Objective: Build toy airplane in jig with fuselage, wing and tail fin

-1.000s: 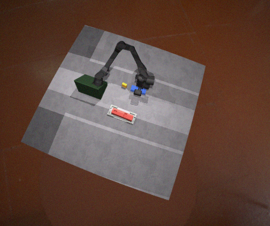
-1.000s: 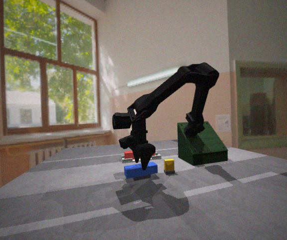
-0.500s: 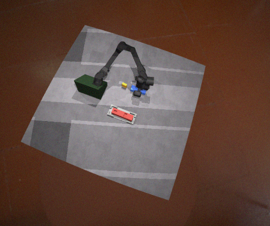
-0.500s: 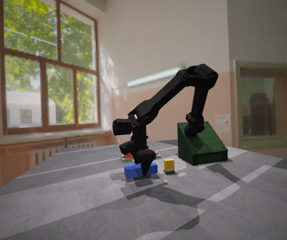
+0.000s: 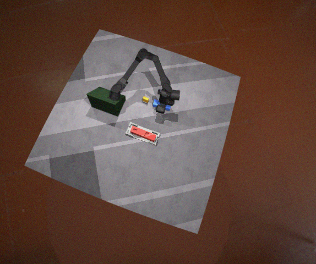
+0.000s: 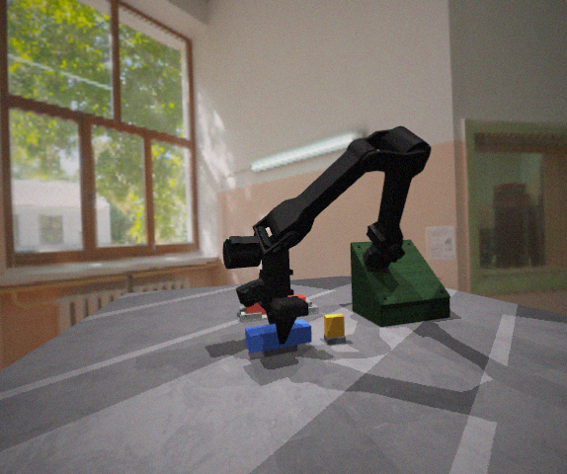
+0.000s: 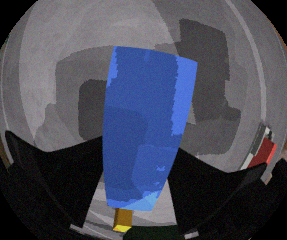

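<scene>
The red fuselage (image 5: 141, 132) (image 6: 256, 309) (image 7: 264, 153) lies lengthwise in the pale jig (image 5: 127, 132) (image 6: 250, 316) (image 7: 247, 161), its two dark sockets facing up and empty. The blue wing (image 5: 168, 108) (image 6: 258, 339) (image 7: 140, 90) is level, low over the table, with a dark support under its middle. My gripper (image 5: 163, 104) (image 6: 283, 334) (image 7: 138, 144) points down and is shut on the wing, one finger against each long side; the far fingertip is hidden in the exterior view. The yellow tail fin (image 5: 145, 99) (image 6: 334, 325) (image 7: 124, 218) stands upright on a small dark support beyond the wing's end.
The green sloped base block (image 5: 104, 102) (image 6: 401, 285) carries the arm, on the far side of the tail fin from the wing. The grey table (image 5: 152, 170) ends at straight edges well outside the parts.
</scene>
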Controlling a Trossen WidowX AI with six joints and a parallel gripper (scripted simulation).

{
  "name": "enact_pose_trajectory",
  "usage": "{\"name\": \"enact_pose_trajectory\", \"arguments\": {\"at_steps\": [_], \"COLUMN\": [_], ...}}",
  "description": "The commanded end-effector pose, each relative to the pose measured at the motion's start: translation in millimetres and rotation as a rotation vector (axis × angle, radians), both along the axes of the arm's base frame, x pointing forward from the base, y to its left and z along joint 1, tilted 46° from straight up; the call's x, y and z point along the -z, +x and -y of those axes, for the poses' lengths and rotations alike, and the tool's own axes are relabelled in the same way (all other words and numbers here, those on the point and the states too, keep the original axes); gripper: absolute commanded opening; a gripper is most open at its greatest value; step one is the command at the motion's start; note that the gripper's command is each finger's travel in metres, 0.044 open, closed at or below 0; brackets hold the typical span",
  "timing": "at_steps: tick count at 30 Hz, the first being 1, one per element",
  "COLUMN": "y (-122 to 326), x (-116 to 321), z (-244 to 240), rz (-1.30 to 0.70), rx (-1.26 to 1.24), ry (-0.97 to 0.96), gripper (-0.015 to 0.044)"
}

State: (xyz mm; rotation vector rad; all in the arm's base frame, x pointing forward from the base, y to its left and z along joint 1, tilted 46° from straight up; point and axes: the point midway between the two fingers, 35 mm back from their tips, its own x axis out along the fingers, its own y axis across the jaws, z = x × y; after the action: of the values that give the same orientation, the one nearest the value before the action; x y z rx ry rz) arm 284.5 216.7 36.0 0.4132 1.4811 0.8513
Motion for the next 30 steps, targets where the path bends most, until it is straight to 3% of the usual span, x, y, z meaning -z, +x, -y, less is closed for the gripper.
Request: {"name": "enact_pose_trajectory", "arguments": {"at_steps": [1,5,30], "y": [0,1,16], "x": [1,-2,-47], "z": [0,2,52], "rz": [-0.002,-0.001,0.004], "rx": [0.002,-0.002,-0.006], "ry": [-0.002,-0.003,-0.018], "gripper": [0.0105,0.0000,0.0000]}}
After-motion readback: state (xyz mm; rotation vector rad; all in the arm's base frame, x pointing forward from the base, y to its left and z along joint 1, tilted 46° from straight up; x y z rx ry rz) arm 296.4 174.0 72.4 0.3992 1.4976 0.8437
